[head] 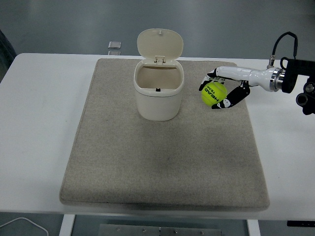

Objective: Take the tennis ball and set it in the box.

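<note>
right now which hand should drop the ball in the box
Right. The right hand already grips the tennis ball just right of the open box; no left arm shows.

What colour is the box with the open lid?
Cream, seen in the head view: the box.

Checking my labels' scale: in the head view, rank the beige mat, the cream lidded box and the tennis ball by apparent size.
1. Beige mat, by far the largest.
2. Cream lidded box, lid open.
3. Tennis ball, smallest, held in the right hand.
</note>
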You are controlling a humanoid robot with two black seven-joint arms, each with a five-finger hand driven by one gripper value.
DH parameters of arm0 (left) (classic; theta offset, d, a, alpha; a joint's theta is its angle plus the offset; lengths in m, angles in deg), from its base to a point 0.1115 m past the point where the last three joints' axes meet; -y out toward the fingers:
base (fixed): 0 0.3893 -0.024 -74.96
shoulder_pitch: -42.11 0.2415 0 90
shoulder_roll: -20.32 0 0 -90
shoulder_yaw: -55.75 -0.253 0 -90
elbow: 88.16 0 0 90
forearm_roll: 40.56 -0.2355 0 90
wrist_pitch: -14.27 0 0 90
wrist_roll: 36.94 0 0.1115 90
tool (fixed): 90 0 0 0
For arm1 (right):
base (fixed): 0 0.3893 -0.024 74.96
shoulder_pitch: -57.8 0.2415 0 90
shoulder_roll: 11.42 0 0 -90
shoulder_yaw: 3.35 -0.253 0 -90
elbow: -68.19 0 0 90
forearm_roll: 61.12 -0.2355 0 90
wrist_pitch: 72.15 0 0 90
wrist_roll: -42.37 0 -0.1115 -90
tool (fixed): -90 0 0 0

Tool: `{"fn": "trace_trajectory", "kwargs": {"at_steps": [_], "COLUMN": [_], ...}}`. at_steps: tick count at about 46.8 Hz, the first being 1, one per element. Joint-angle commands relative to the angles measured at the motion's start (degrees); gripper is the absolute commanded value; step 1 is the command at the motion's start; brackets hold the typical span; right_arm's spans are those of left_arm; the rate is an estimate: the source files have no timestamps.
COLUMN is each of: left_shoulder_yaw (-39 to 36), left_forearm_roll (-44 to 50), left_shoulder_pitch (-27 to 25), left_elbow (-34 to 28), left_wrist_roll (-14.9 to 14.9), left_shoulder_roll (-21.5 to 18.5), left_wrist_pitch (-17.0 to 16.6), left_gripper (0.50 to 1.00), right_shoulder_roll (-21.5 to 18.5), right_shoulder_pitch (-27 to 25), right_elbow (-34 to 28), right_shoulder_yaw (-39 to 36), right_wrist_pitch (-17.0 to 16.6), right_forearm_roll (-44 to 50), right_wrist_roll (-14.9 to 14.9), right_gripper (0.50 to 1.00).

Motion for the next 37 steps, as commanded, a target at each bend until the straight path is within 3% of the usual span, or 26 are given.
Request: {"fn": "trace_trajectory", "kwargs": {"at_steps": [1, 17, 37], "left_shoulder_yaw": [0.0, 0.0, 0.0], "left_forearm_roll": [0.0, 0.0, 0.0], "left_shoulder_pitch": [0.0, 0.0, 0.0], "left_elbow": [0.0, 0.0, 0.0], "left_wrist_roll": [0.0, 0.0, 0.0], "left_shoulder_roll": [0.0, 0.0, 0.0], "left_wrist_pitch": [0.0, 0.0, 0.0], "left_gripper": [0.992, 0.992, 0.992], "right_shoulder_roll": [1.0, 2.5, 2.5], "right_shoulder_pitch": [0.2, 3.6, 5.5], "right_elbow": [1.0, 3.0, 5.4], "right_shoulder_yaw": [-2.0, -3.8, -6.7], "right_wrist_pitch": [-2.3, -7.6, -10.4], "right_forearm_roll": [-0.9, -3.8, -6.3], "right_wrist_roll": [0.4, 1.9, 2.4], "right_gripper": [0.5, 0.5, 0.5]}}
